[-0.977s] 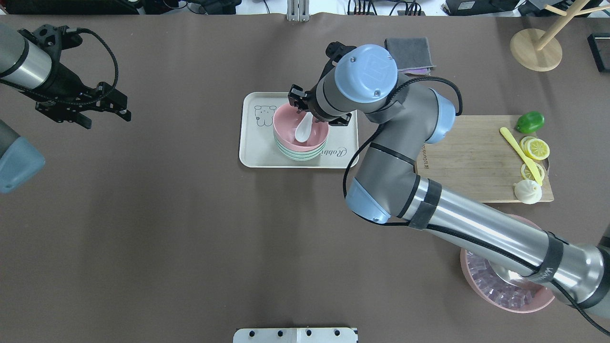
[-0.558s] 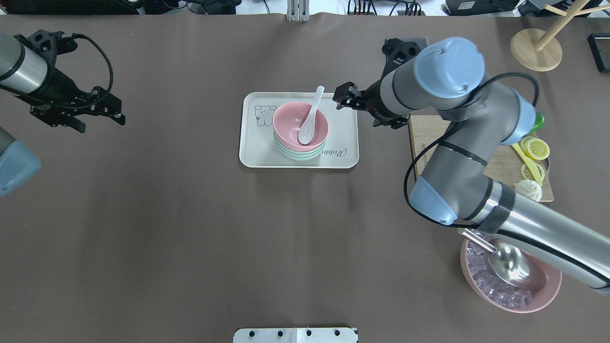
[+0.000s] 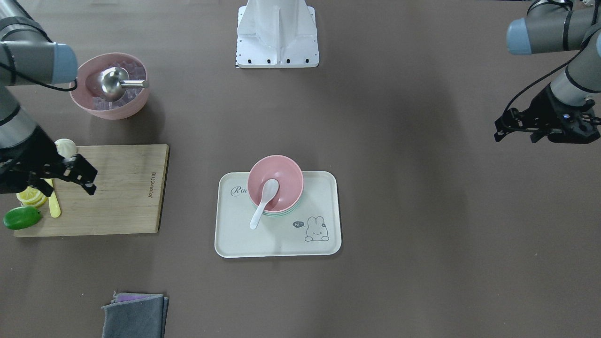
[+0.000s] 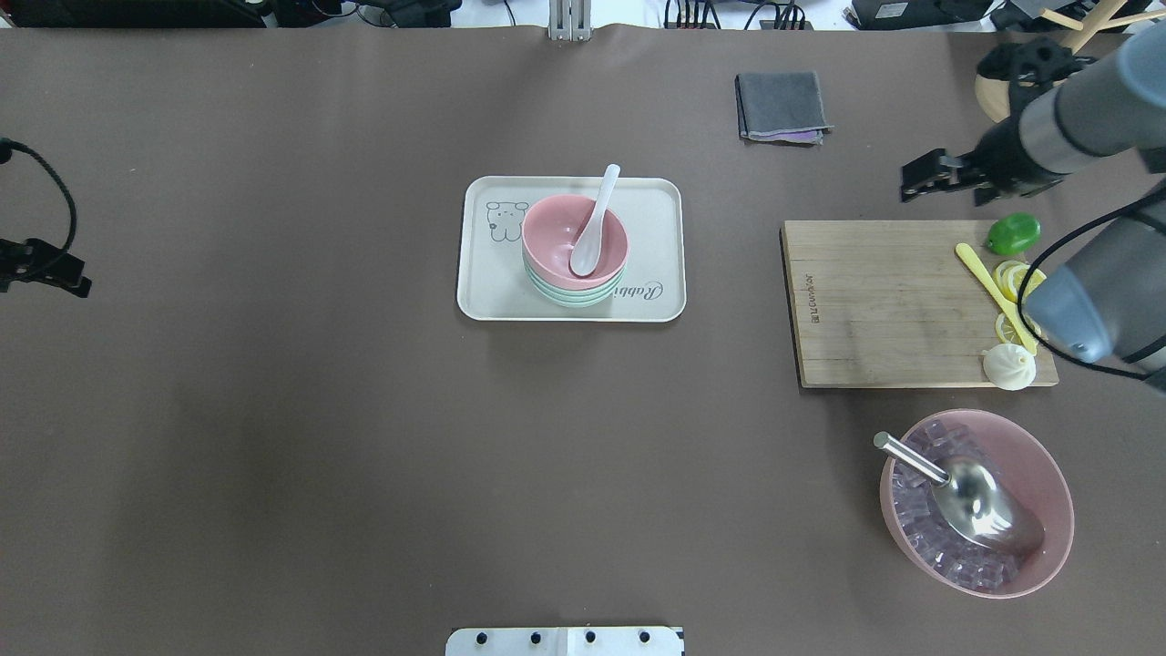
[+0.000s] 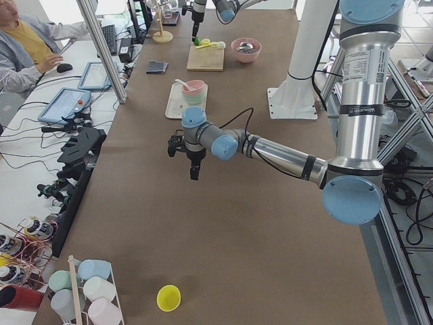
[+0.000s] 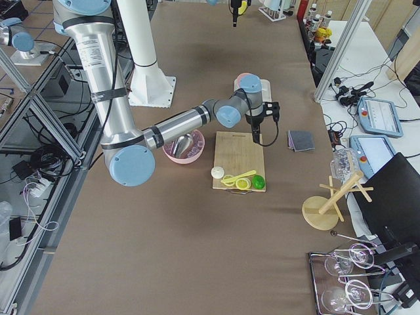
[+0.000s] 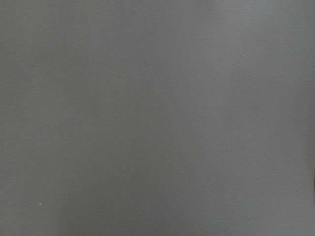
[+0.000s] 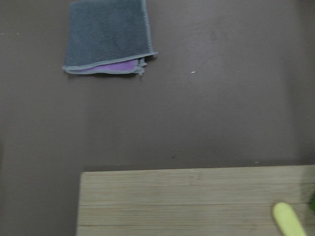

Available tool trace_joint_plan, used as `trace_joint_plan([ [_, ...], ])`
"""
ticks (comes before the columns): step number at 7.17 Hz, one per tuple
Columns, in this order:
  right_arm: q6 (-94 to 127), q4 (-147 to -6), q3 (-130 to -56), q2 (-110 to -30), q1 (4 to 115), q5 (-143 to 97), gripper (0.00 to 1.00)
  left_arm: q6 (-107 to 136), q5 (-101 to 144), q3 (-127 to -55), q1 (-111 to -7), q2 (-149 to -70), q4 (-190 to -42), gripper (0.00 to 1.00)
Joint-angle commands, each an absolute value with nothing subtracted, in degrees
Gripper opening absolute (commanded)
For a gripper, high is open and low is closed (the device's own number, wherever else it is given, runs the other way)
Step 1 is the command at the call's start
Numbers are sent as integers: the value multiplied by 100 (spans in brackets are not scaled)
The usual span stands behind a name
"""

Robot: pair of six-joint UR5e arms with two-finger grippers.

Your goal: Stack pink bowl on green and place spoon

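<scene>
Pink bowl (image 4: 549, 235) in green bowl (image 4: 574, 297) on tray (image 4: 481, 284), spoon (image 4: 593, 225) inside, left end effector (image 3: 515, 135) and right end effector (image 3: 91, 181) spread, empty

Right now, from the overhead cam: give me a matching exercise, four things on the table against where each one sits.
Things
1. white spoon
2. metal scoop
3. lime
4. grey cloth

Places
A. flat on the bare table
B. resting in the pink bowl stacked on the tray
C. in the bowl of ice cubes
D. at a corner of the cutting board

Pairs: 1-B, 2-C, 3-D, 4-A
</scene>
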State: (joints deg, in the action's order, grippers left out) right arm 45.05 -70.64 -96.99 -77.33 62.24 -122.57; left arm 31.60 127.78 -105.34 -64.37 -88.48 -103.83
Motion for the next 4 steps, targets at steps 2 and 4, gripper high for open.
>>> trace_joint_plan([
  [2,1258,-7040,-8074,-7928,8011,-13499,100,1123,13451,-9805,-7791,-8516,-10521,99],
  [4,590,-7040,-7665,-7840,8165,-13500,100,554,14043,-9098,-8305,-8744,-10520,99],
])
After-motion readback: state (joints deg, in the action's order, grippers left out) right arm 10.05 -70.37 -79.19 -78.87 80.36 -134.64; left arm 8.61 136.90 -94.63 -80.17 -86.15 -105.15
